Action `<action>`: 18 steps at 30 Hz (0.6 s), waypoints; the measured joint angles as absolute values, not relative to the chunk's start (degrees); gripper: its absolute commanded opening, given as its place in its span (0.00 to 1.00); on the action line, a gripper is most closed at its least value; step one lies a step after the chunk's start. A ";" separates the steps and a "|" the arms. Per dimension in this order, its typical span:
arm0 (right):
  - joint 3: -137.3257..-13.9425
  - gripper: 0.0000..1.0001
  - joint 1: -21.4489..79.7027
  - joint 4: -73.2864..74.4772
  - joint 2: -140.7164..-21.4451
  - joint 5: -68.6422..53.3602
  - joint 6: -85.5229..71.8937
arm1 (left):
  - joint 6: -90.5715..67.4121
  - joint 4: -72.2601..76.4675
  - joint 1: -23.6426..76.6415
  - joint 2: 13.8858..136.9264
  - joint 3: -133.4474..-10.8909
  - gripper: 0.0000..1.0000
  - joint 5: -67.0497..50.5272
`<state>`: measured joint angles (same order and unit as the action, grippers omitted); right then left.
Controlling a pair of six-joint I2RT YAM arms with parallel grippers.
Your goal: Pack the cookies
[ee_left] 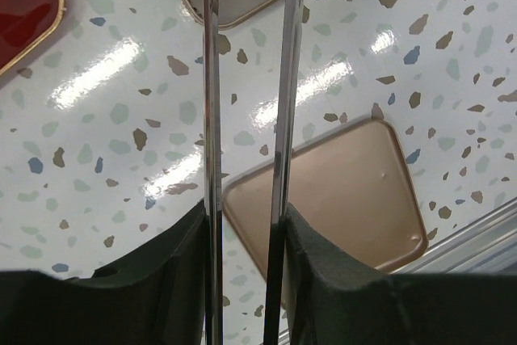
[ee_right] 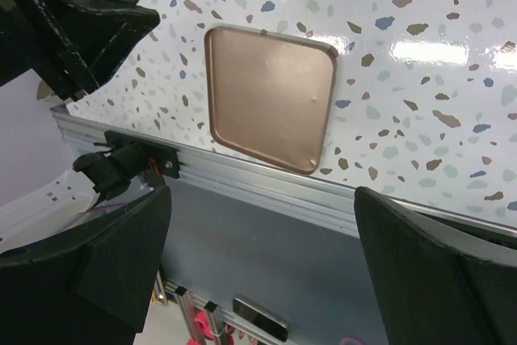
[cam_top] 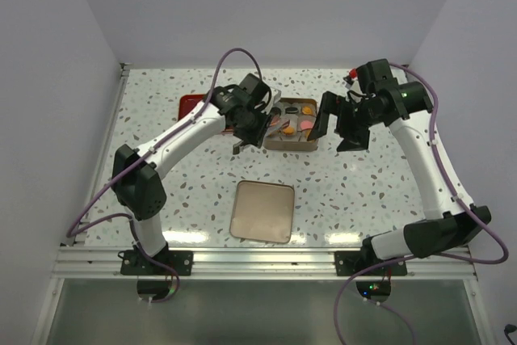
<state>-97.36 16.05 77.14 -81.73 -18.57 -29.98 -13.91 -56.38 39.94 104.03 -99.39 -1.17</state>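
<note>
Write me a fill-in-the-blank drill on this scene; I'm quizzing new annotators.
1. The gripper clamping the metal tongs belongs to the ___ arm.
2. The right gripper stands ___, with nothing between its fingers.
3. The cookies lie in a tin that sits beside a ___ tray.
Missing words: left; open; red.
</note>
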 measured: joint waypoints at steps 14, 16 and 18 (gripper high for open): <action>-91.81 0.99 16.05 77.21 -75.07 -16.93 -32.60 | -13.89 -51.31 41.71 104.25 -94.96 0.32 -5.39; -91.24 0.99 16.05 77.21 -74.52 -16.78 -33.04 | -13.87 -51.24 41.71 104.31 -94.54 0.34 -5.50; -90.78 0.99 16.05 77.19 -73.97 -16.34 -33.45 | -13.85 -50.78 41.74 104.36 -93.91 0.36 -5.74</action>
<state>-90.78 16.05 77.19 -73.97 -16.34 -33.45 -13.85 -50.78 41.74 104.36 -93.91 -5.74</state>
